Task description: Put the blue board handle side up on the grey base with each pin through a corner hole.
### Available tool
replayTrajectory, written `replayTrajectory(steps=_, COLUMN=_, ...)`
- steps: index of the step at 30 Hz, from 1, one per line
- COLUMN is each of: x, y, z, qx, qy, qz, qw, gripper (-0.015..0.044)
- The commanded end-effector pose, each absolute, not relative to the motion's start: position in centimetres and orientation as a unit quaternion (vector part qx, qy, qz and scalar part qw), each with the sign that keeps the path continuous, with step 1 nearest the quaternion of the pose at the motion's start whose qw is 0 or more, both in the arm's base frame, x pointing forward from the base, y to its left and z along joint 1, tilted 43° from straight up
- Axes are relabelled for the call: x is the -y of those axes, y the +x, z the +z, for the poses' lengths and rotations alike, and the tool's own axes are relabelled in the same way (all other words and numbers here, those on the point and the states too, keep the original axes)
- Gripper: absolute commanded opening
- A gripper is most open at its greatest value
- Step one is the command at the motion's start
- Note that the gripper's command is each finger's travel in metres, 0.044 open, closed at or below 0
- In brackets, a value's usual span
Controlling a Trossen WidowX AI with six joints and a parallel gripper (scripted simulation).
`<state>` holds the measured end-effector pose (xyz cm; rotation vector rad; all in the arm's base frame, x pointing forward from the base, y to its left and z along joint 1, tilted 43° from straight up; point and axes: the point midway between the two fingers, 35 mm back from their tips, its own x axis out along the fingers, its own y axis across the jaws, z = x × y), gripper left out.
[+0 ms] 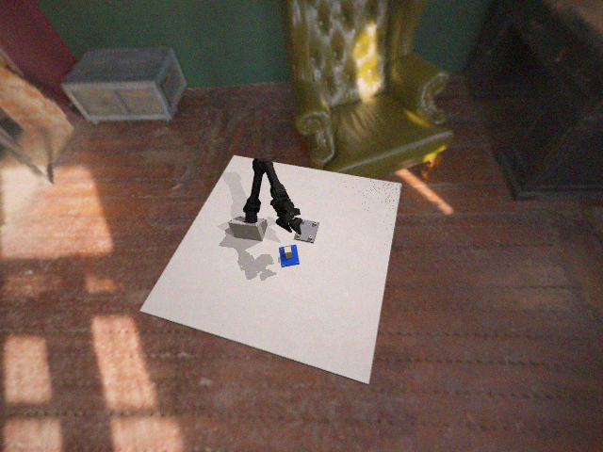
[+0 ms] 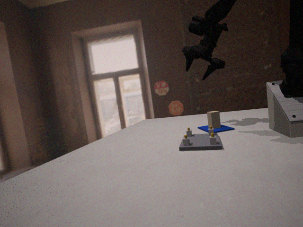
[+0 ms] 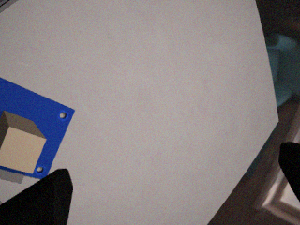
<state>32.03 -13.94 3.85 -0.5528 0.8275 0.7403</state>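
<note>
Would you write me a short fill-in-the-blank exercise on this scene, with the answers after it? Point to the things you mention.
1. The board (image 1: pixel 294 261) (image 2: pixel 203 128) (image 3: pixel 33 100) lying on the table (image 1: pixel 292 311) (image 2: pixel 122 183) (image 3: pixel 164 70) is coloured ____.
2. The base (image 1: pixel 302 234) (image 2: pixel 200 147) carries ____ posts.
3. The gripper (image 1: pixel 296 232) (image 2: pixel 195 75) (image 3: pixel 178 168) has its fingers standing ____, holding nothing.
4. The pins on the posts are coloured ____.

Missing words: blue; four; open; gold.

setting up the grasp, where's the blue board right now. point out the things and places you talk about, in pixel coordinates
The blue board (image 1: pixel 292 263) (image 2: pixel 226 128) (image 3: pixel 28 98) lies flat on the white table, beside the grey base (image 1: pixel 302 237) (image 2: pixel 200 148), at the left edge in the wrist view.
</note>
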Motion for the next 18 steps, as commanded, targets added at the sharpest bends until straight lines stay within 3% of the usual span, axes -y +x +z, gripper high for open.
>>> replayTrajectory(steps=1, x=11.7, y=29.4, z=-1.4, qx=-0.502, qy=-0.071, qz=0.388, qw=0.770, gripper=0.0440)
replayTrajectory(steps=7, x=9.4, y=26.9, z=-5.0, qx=-0.603, qy=0.098, qz=0.406, qw=0.680, gripper=0.0440)
replayTrajectory(steps=18, x=9.2, y=27.2, z=-5.3, qx=-0.605, qy=0.103, qz=0.406, qw=0.677, gripper=0.0440)
